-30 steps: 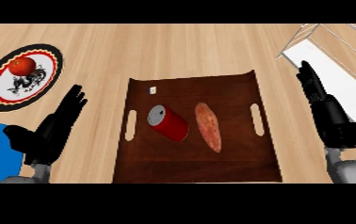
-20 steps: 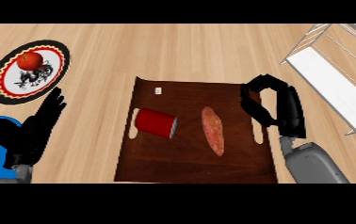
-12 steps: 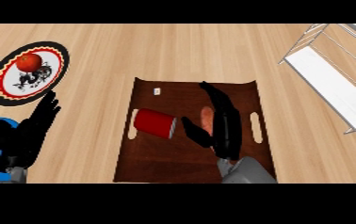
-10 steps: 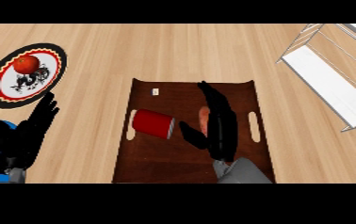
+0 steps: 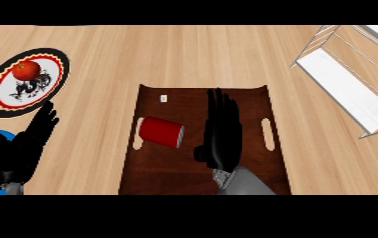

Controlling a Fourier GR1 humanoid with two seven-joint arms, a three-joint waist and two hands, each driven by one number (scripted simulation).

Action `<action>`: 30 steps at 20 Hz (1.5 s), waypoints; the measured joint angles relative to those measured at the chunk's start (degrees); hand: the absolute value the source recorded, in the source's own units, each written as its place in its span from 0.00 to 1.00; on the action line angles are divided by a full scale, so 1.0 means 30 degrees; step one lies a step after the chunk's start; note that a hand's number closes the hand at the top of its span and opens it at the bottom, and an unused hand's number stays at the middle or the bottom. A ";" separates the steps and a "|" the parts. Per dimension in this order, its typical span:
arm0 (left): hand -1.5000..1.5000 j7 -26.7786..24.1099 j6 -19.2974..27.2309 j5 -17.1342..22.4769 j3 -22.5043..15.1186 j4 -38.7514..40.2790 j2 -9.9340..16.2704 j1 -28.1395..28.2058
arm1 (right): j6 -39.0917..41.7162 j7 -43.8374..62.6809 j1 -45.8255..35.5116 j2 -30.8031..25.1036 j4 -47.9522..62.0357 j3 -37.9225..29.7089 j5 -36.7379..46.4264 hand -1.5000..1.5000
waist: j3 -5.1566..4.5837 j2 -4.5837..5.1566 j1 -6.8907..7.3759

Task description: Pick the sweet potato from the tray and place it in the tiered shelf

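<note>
Nearest the lower edge, the right hand (image 5: 223, 134) is laid flat over the middle of the tray (image 5: 151, 179), fingers stretched out toward the far rim and thumb out to its left. Whether anything is grasped cannot be told: the sweet potato is not visible at all and is judged to be covered by the palm, since the hand is placed where a pick from the tray would be made. No curl round it is seen, so the grasp is taken as not yet closed.

Just left of the hand, a red can (image 5: 162, 131) is lying on its side in the tray, close to the thumb but apart from it; it is no part of the task and could be knocked during closing. A small pale tag (image 5: 163, 98) is seen farther up the tray, left of the fingertips.

Well left of the tray, the left hand (image 5: 31, 141) is resting open at the edge, fingers up.

Beyond it, a patterned plate (image 5: 53, 79) is holding a red tomato (image 5: 26, 70).

Far right of the right hand, the tiered shelf (image 5: 341, 78) is standing, its visible white level bare; the carry is judged to run up and right.
</note>
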 measured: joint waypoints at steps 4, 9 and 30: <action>0.50 0.0031 -0.0048 0.0006 0.0006 0.0136 -0.0102 -0.0302 | 0.4725 0.1473 -0.0599 -0.0023 -0.0263 0.0626 -0.0731 0.00 | 0.0021 0.0128 0.0138; 0.50 -0.0054 -0.0308 0.0041 0.0108 -0.0012 0.0001 -0.0199 | 0.8942 0.2498 -0.1434 -0.0159 -0.1192 0.0748 -0.1868 0.00 | 0.0068 0.0194 0.0321; 0.50 0.0273 -0.0601 -0.0399 0.0569 -0.0033 -0.0426 -0.0508 | 1.4232 0.1766 -0.2211 -0.0258 -0.1009 -0.2143 -0.1939 0.00 | 0.0138 0.0374 0.0341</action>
